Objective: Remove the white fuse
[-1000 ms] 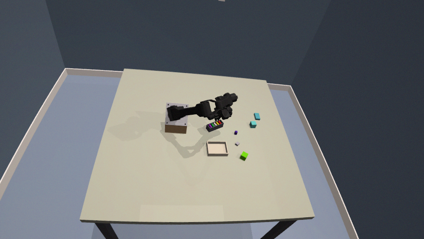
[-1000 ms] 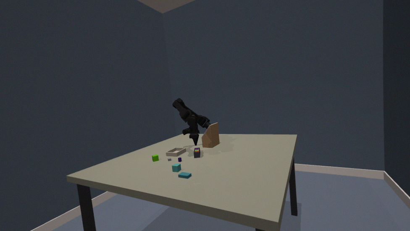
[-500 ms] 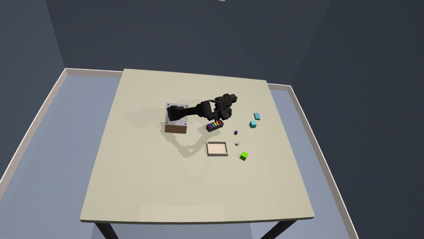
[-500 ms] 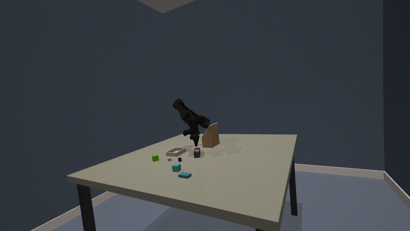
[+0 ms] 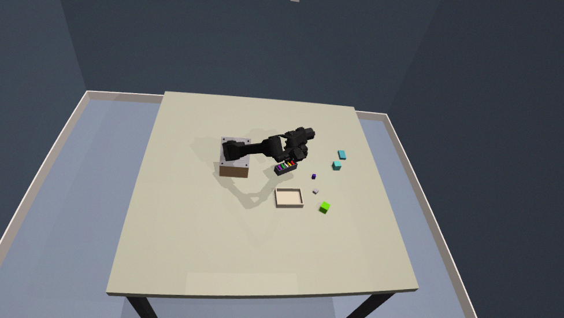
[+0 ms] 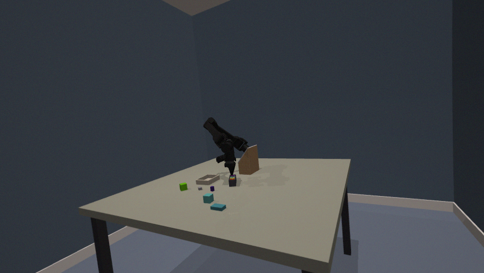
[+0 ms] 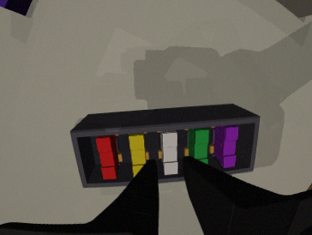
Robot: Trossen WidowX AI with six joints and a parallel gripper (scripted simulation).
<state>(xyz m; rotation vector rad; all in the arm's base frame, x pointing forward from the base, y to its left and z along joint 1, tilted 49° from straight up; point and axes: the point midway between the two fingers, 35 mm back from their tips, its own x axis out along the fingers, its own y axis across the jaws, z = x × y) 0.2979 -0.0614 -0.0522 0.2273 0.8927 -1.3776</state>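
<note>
Right above the fuse block [image 7: 165, 114], hovering with the gripper [image 7: 170, 166] pointed down at the row of 5 fuses. Parted only narrowly, grasping nothing, with a slim gap showing between the 2 dark fingers in the wrist view. Lined up on the white fuse [image 7: 170, 152], seated upright in the middle slot, number 3 of 5. Cannot tell from these views whether touching it or just short of it. Flanked on one side by the yellow fuse [image 7: 137, 152] and then the red fuse [image 7: 106, 158], on the other by the green fuse [image 7: 200, 144] and the purple fuse [image 7: 227, 146], all 4 upright in their slots.

Over on the bench [image 5: 236, 244], seen from the top camera, sits the tray [image 5: 289, 204], near the block and holding nothing. Beyond it, scattered: 1 green cube [image 5: 324, 207] just beside the tray, 1 small grey piece [image 5: 315, 191], 1 small dark purple cube [image 5: 313, 176] and 2 cyan blocks [image 5: 341, 154] further out. Reaching from the brown pedestal [image 5: 234, 163], folded over the block with the wrist bent down.
</note>
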